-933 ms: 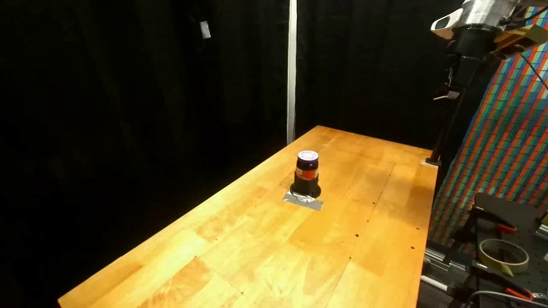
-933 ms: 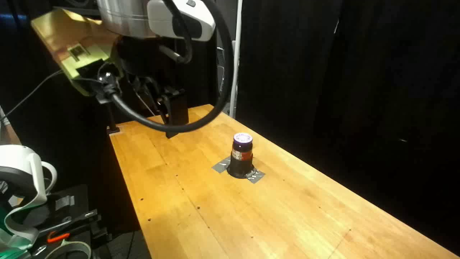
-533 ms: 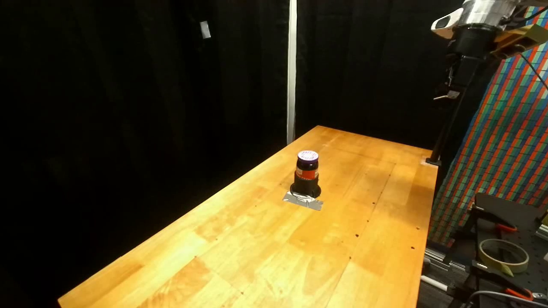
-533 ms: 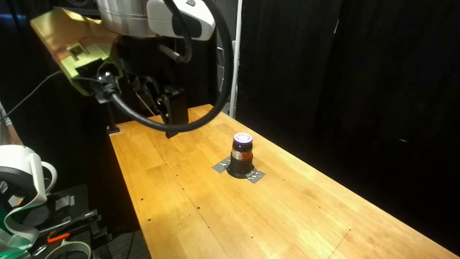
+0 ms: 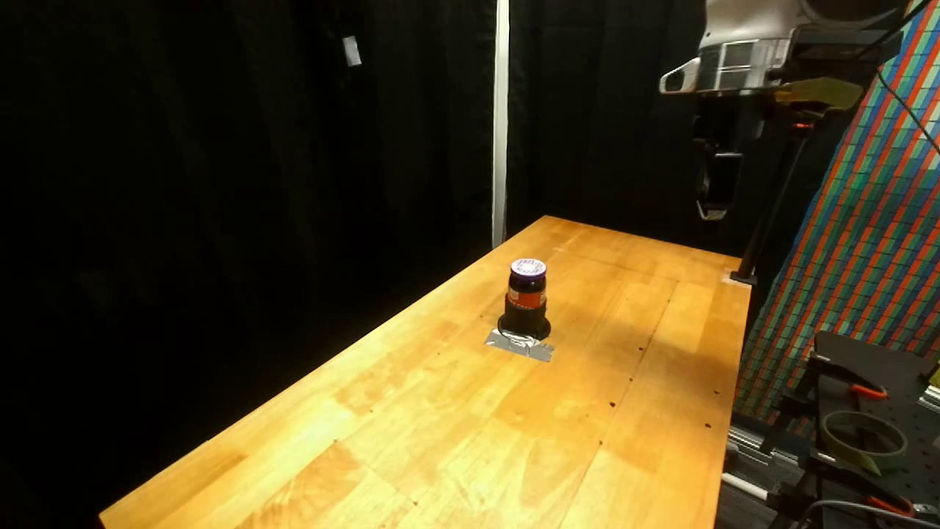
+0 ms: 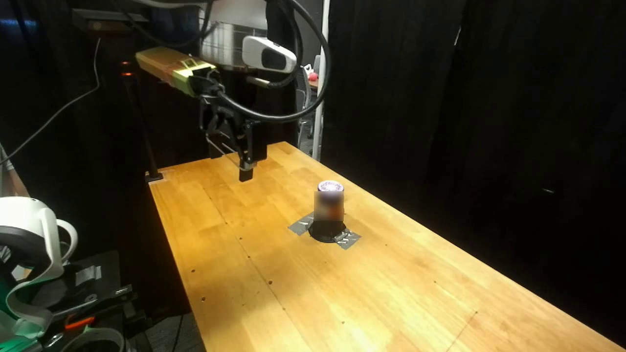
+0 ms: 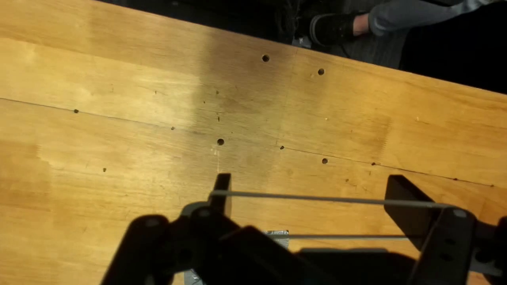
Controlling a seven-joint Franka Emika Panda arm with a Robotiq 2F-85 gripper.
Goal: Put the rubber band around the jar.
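The jar (image 5: 527, 297) stands upright on the wooden table in both exterior views (image 6: 329, 226). It has a pale-topped purple lid, an orange label and a black base; part of it is blurred in an exterior view. The wrist view does not show it. My gripper (image 7: 311, 194) is open above the table, higher than the jar and off to one side of it. The thin pale rubber band (image 7: 298, 196) is stretched around the outside of both fingers as two near-parallel strands. The band also shows in an exterior view (image 6: 222, 153), by the gripper (image 6: 231, 164).
Grey tape (image 5: 520, 345) lies at the jar's base; a piece shows in the wrist view (image 7: 283, 243). A black pole (image 5: 767, 209) stands at a table corner. A side bench holds a tape roll (image 5: 864, 439). A person's shoe (image 7: 332, 29) is beyond the table edge.
The arm has moved inward over the table, with the gripper pointing more straight down and closer to the jar. The jar has not moved.
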